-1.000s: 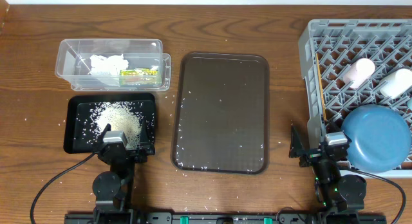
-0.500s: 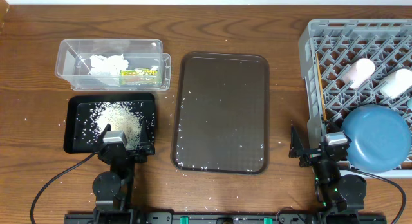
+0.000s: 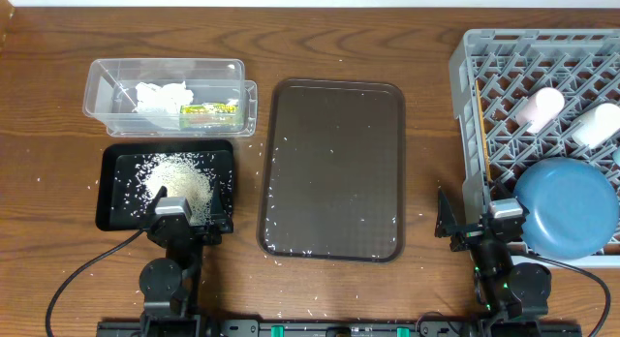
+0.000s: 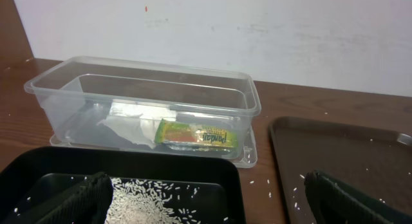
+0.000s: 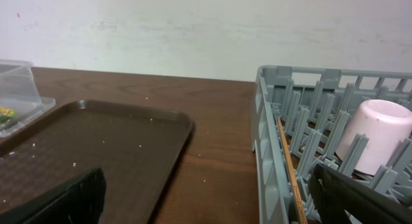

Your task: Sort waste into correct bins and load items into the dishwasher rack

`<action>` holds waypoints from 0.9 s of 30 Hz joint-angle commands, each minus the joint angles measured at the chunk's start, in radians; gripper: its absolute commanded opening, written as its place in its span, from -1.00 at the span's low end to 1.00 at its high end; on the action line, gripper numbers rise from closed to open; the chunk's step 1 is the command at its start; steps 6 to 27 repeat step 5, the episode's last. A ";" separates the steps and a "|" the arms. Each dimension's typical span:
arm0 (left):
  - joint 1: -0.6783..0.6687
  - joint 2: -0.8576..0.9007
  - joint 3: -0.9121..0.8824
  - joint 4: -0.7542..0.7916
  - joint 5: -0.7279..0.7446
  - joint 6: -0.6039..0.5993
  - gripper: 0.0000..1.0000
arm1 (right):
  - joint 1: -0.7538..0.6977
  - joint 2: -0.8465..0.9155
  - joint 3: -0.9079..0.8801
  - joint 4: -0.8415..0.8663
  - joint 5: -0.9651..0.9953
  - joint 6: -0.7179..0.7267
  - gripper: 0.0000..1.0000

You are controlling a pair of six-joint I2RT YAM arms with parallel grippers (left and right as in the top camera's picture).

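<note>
Both arms rest at the near table edge in the overhead view, left gripper [image 3: 182, 224] beside the black tray [image 3: 107, 187], right gripper [image 3: 481, 228] beside the dishwasher rack [image 3: 465, 76]. Nothing has shifted in the last second. Rice [image 3: 179, 177] lies heaped in the black tray, and the blue dish [image 3: 567, 206], pink cup [image 3: 541, 108] and white cup [image 3: 593, 126] sit in the rack. The left wrist view shows fingers [image 4: 77, 198] spread wide and empty, with tissue [image 4: 132, 124] and wrapper [image 4: 199, 135] inside the clear tub [image 4: 141, 76]. In the right wrist view the jaws also gape on nothing, and chopsticks [image 5: 291, 166] lie in the rack. The job looks essentially finished, barring stray grains on the brown tray [image 3: 334, 134].
</note>
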 commanded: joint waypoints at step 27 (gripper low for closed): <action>0.000 -0.006 -0.016 -0.042 -0.034 0.015 0.96 | -0.019 -0.006 -0.002 -0.004 0.009 -0.011 0.98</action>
